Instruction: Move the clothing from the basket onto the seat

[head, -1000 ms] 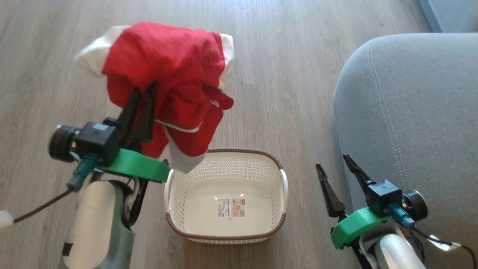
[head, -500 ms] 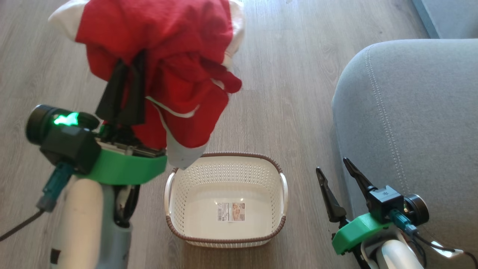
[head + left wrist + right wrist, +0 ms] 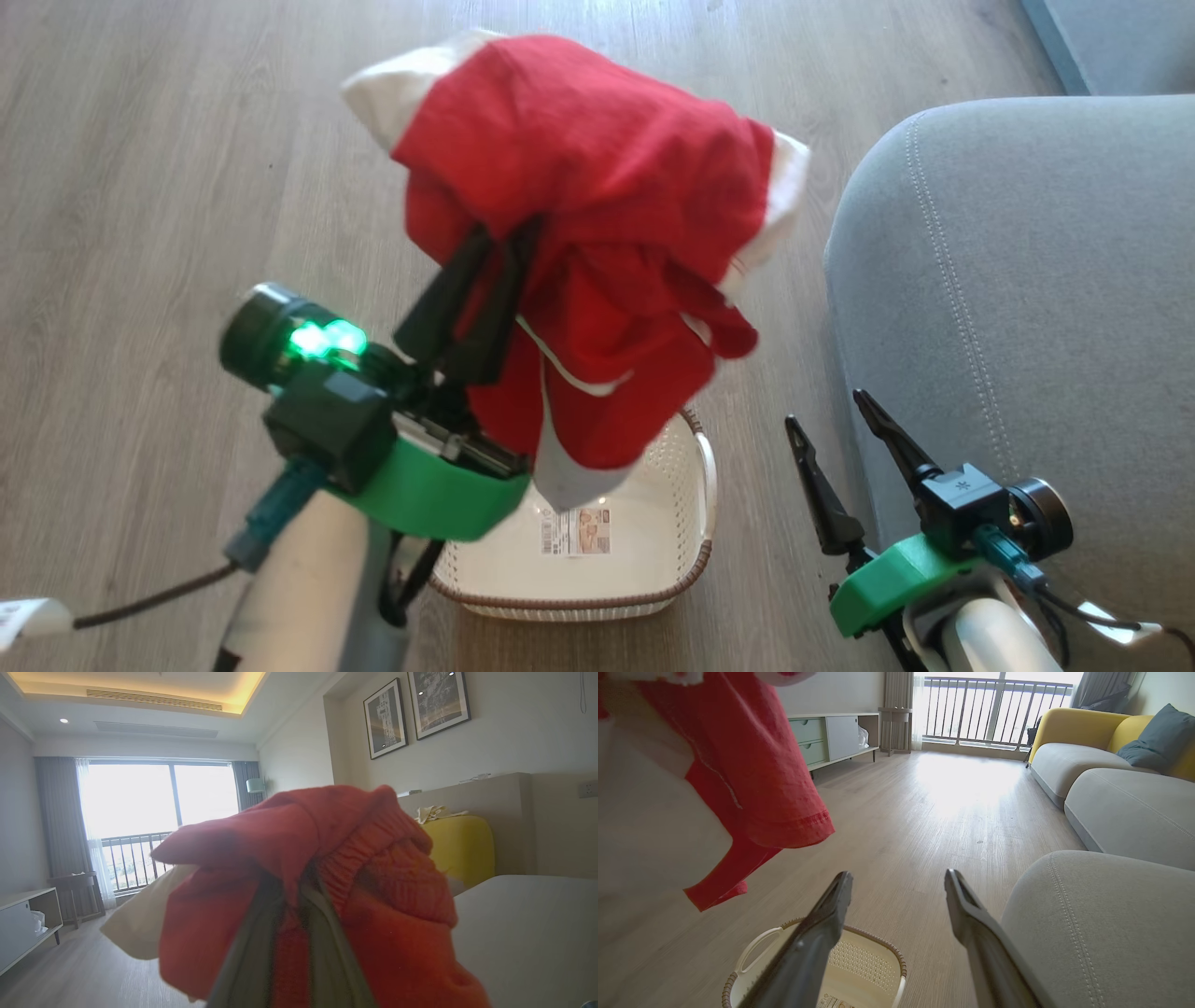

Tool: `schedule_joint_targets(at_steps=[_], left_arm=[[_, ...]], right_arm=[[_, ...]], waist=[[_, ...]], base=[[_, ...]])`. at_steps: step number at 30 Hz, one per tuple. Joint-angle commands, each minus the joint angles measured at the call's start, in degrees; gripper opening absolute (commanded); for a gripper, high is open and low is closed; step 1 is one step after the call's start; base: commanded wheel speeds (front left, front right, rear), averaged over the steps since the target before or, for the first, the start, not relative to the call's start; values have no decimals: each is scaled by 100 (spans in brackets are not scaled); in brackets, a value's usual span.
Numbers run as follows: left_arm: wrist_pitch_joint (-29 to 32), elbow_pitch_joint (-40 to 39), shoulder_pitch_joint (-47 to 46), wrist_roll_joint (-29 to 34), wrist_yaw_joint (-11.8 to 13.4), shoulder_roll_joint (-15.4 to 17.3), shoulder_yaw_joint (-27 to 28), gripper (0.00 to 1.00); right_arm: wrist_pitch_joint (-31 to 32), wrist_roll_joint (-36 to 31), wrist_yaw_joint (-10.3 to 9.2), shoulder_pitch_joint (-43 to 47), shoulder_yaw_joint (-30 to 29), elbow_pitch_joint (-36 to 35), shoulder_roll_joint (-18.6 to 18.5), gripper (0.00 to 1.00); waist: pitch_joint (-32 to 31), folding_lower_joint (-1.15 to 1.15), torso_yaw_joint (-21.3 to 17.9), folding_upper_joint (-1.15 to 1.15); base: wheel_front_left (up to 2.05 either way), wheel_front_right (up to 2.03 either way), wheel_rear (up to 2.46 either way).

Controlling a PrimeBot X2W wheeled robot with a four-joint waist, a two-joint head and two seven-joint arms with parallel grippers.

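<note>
My left gripper is shut on the red and white clothing, which hangs bunched in the air above the basket. In the left wrist view the red clothing wraps over the gripper's dark fingers. The cream basket, partly hidden behind the cloth and arm, stands on the floor with a paper label showing on its bottom. The grey seat lies to the right. My right gripper stands open and holds nothing, between basket and seat. The right wrist view shows the clothing at upper left, the basket below and the seat on the right.
Wood-look floor spreads around the basket. A second grey cushion, a yellow sofa back with a dark pillow, and a low cabinet stand farther off. A cable trails from my left arm.
My left arm has swung right with the clothing, from left of the basket to over it, closer to the seat. The right gripper has stayed put.
</note>
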Motion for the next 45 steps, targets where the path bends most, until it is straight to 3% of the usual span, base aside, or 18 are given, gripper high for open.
schedule_joint_targets(at_steps=[1,8,34,38,45], left_arm=[[-29,-240,-159,-46,-16,47,67,0],[-29,-232,-60,-101,-50,47,-260,0],[-29,-290,-106,-268,-4,47,7,0],[-29,-247,-118,-286,-8,47,47,0],[-29,-232,-148,-301,-22,47,66,0]], right_arm=[[-37,44,-1,-53,149,-212,-58,100],[-37,26,-1,-31,201,-198,-113,100],[-37,90,-1,-154,248,-296,-172,100],[-37,135,-1,-205,568,-519,-402,100],[-37,276,-1,-392,1484,-1059,-1117,100]], waist=[[2,0,20,0],[-16,0,49,0],[73,0,1,0],[102,0,-26,0],[154,0,-82,0]], base=[[0,0,0],[0,0,0],[0,0,0],[0,0,0],[0,0,0]])
